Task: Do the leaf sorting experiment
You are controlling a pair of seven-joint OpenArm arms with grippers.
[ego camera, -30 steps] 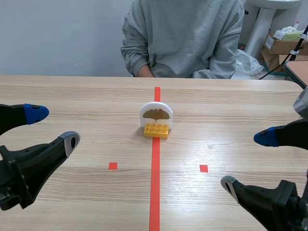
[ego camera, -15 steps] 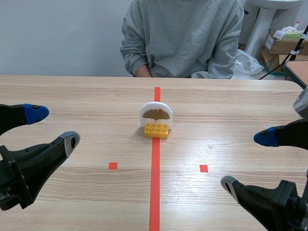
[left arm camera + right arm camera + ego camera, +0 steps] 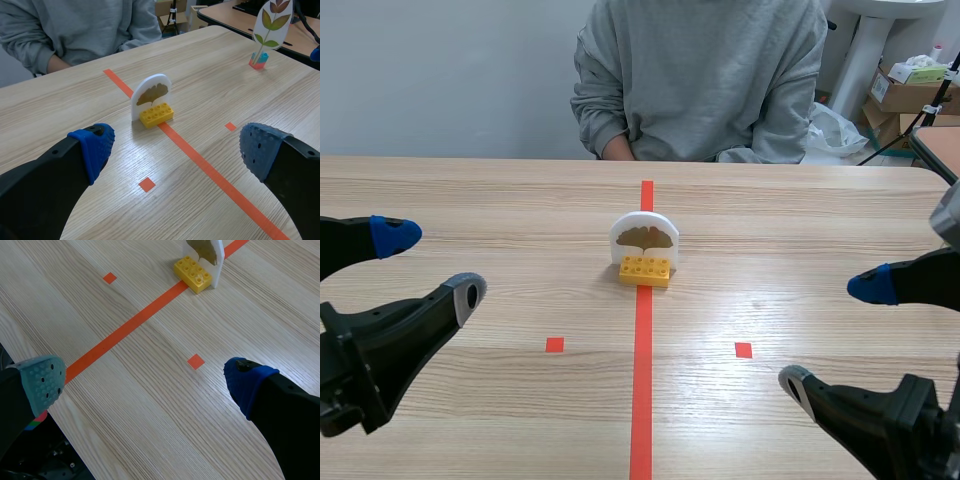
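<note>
At the near edge, my left claw (image 3: 432, 264) and right claw (image 3: 834, 335) both hang spread wide, holding nothing. Ahead, on the tape line (image 3: 642, 380), the leaf card (image 3: 644, 238) stands upright in its yellow brick (image 3: 645, 270). Judgement: pinch the card low, square on, keeping it vertical. Pale wooden table (image 3: 470, 200). Beyond it, a seated person (image 3: 700, 80) and cardboard boxes (image 3: 910, 90).

You held your left pincer (image 3: 177, 150) spread wide above the tabletop (image 3: 60, 115), with nothing between its blue pads (image 3: 95, 147). Ahead of it a white arched card (image 3: 151, 95) showing a brown fan-shaped leaf stood upright in a yellow brick (image 3: 156, 114) on the orange line (image 3: 215, 175). Well apart from these, a second leaf card (image 3: 271, 22) stood in a small red-and-blue base (image 3: 258, 61). A person in a grey sweatshirt (image 3: 75, 25) sat across from you.
</note>
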